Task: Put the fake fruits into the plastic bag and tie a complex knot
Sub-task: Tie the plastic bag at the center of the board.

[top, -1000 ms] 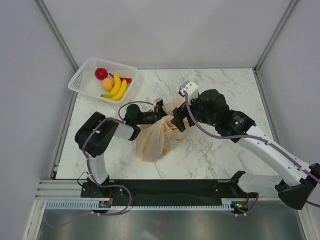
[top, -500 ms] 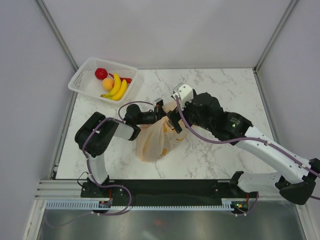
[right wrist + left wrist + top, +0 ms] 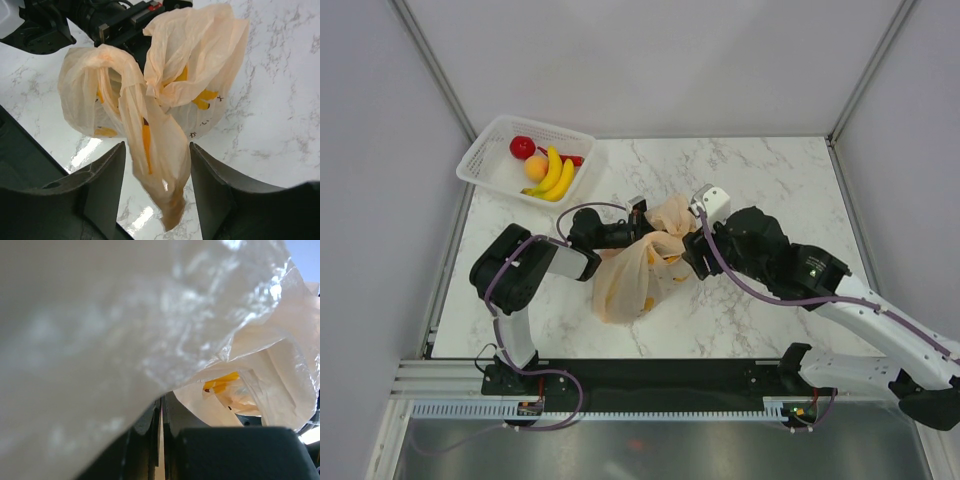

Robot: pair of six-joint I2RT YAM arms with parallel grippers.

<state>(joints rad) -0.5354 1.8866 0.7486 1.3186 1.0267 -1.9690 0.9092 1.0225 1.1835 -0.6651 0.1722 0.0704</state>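
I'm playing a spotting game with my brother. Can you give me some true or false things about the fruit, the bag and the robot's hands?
1. The bananas lie in the white basket. True.
2. The plastic bag sits inside the basket. False: it rests on the marble table, between the two arms.
3. The right end effector has its fingers apart, with a strip of the bag hanging between them. True.
4. The red apple lies on the table beside the bag. False: it is in the basket with the bananas.
5. The left end effector is far away from the bag. False: it is shut right at the bag's top.
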